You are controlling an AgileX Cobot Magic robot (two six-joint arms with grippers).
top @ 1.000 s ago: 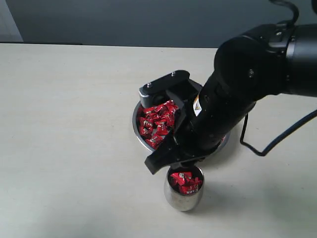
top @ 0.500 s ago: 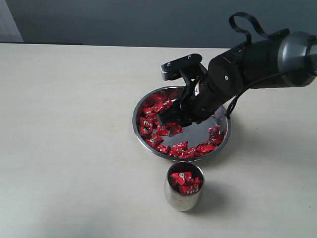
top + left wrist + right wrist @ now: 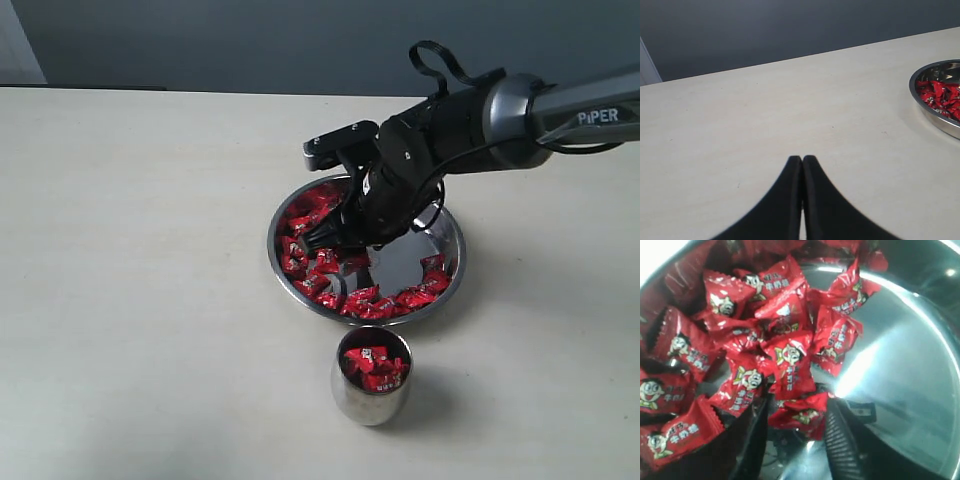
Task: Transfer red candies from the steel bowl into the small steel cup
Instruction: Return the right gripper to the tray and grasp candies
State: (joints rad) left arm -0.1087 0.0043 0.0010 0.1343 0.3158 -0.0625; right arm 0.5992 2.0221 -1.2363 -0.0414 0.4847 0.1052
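The left gripper (image 3: 802, 161) hung over the pale tabletop (image 3: 740, 120), its black jaws pressed together, well apart from the task. Next came the steel bowl (image 3: 271, 243). The red candies (image 3: 298, 262) were heaped from its seven to twelve o'clock, with a thin band along five to six; its centre and three o'clock side were bare metal.

The right gripper (image 3: 798, 410) was down inside the bowl at the heap's inner edge. Its jaws stood apart, straddling one candy but not yet pinching it. To do this well, it likely needed to close on that single wrapper's body, lift clear of the rim, then release low over the small steel cup (image 3: 371, 398). The cup stood near the bowl's six o'clock, already holding several candies.

Each wrapper showed a pale cartoon face and pale characters too blurred to read. On the right arm (image 3: 520, 105), white lettering read "PIPER".
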